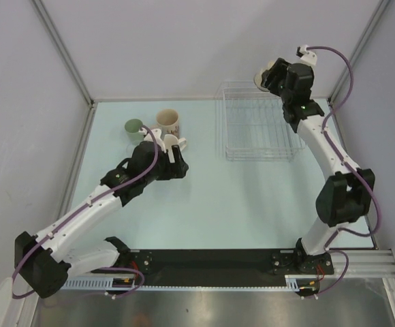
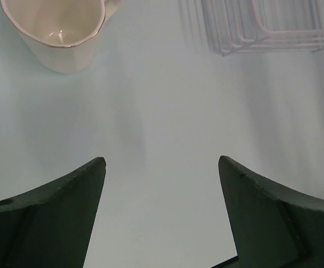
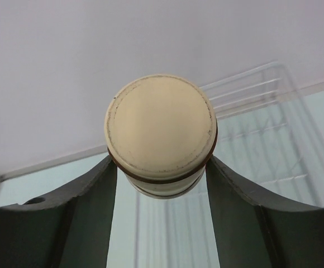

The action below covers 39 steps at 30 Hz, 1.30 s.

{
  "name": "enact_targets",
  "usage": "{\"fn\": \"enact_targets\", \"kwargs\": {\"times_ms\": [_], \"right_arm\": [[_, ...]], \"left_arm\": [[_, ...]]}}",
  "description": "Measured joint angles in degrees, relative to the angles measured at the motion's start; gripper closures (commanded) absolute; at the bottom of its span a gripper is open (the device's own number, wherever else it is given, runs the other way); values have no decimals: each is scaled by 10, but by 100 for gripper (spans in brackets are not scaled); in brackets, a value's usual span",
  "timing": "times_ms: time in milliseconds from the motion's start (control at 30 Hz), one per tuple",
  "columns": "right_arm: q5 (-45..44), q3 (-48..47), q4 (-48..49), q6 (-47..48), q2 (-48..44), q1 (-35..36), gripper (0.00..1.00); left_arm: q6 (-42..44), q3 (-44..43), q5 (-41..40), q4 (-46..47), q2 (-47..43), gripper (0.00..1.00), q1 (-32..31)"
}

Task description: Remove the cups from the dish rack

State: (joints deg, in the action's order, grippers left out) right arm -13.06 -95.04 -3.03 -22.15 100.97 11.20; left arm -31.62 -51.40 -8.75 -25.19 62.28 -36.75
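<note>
The white wire dish rack (image 1: pixel 257 129) stands at the back right of the table with no cup showing in it. My right gripper (image 1: pixel 265 78) is shut on a tan cup (image 3: pixel 161 134), held above the rack's far edge with its base toward the wrist camera. A pale green cup (image 1: pixel 133 128), a cream cup with dark print (image 1: pixel 168 121) and a white handled cup (image 1: pixel 172 142) stand at the back left. My left gripper (image 1: pixel 180 162) is open and empty just near of the white cup (image 2: pixel 58 33).
Grey walls close the table at the back and sides. A black base plate (image 1: pixel 211 260) with both arm mounts runs along the near edge. The rack's corner (image 2: pixel 268 25) shows at the top right of the left wrist view.
</note>
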Motion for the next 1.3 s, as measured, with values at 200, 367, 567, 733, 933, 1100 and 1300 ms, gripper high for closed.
{"fn": "enact_targets", "kwargs": {"times_ms": [200,367,567,733,933,1100,1300], "right_arm": [[154,123,-5,-87,-146,-7,100],[275,250,29,-162,-245,-13,100],[398,409,139,-273,-331,-16,100],[438,490,218,-352,-371,-13,100],[449,540,321,-431,-388,-3,100],[448,572,367,-468,-388,15,100],[439,598,397,-483,-391,41,100]], "left_arm": [[-35,-16,26,29,-31,9,0],[-66,-16,56,80,-55,7,0],[-116,3,101,181,-73,5,0],[-172,36,145,276,-67,5,0],[-244,82,187,376,-37,6,0],[-275,91,201,412,-21,6,0],[-279,58,204,426,-4,7,0]]}}
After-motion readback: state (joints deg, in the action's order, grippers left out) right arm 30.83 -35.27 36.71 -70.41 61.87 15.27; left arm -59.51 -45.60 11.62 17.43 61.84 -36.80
